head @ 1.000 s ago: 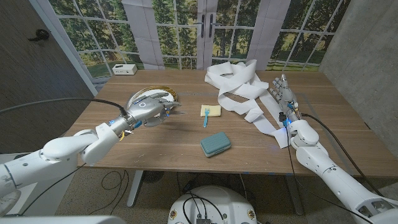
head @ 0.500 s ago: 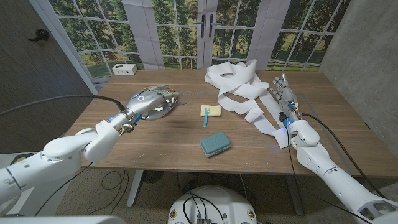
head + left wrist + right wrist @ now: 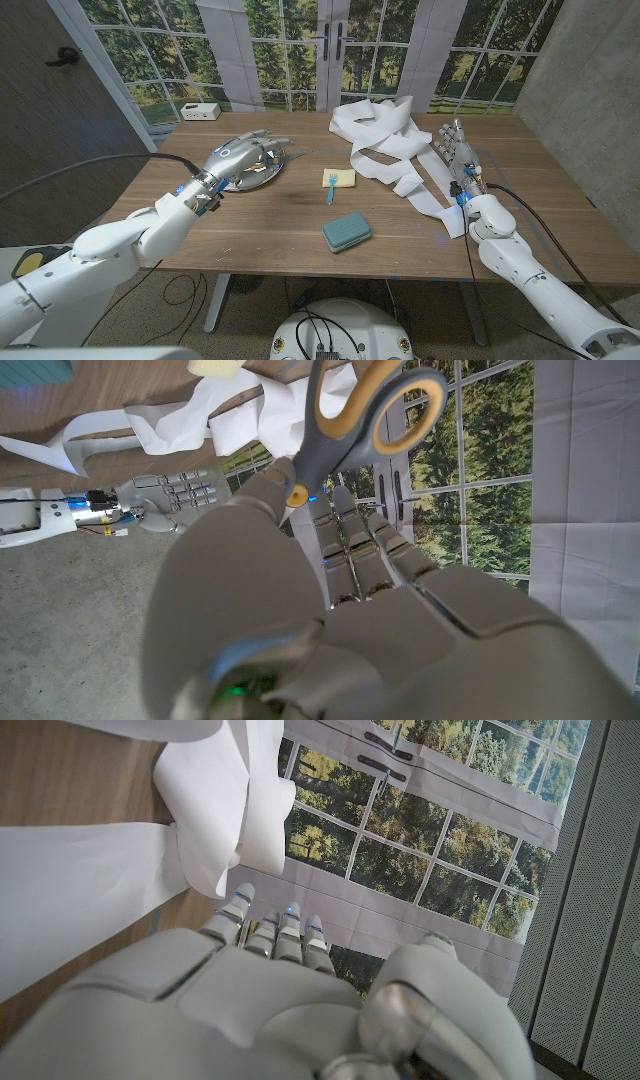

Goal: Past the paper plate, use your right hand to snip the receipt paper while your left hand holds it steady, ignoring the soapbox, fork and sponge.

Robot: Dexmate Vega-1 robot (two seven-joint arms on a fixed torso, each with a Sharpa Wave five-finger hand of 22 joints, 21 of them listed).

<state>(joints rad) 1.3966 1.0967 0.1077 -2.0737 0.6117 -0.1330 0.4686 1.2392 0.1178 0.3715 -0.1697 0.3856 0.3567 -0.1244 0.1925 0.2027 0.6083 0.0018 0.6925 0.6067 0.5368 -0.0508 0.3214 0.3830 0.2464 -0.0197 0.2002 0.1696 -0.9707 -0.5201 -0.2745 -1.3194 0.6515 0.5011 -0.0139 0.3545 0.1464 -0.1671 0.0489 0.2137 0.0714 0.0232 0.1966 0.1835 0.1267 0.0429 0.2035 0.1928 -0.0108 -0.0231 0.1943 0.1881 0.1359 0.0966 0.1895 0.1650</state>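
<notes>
A long white receipt paper [image 3: 375, 135] lies in a loose tangled heap at the back right of the table, with one strip trailing toward the front. My right hand [image 3: 455, 150] stands beside that strip, fingers straight and apart, holding nothing. On the left, my left hand [image 3: 238, 160] hovers over the paper plate [image 3: 262, 177] and grips scissors [image 3: 345, 420] with grey and yellow handles. The scissors' blade tip [image 3: 291, 152] pokes out past the fingers. The right wrist view shows the paper [image 3: 100, 890] just ahead of my right hand [image 3: 250, 990].
A blue fork [image 3: 329, 186] lies on a yellow sponge [image 3: 343, 178] at mid-table. A teal soapbox [image 3: 346, 230] sits nearer the front edge. A small white box [image 3: 201, 111] stands at the back left, by the window.
My left hand has risen and moved back over the plate with the scissors in it. The right hand and the paper have stayed put.
</notes>
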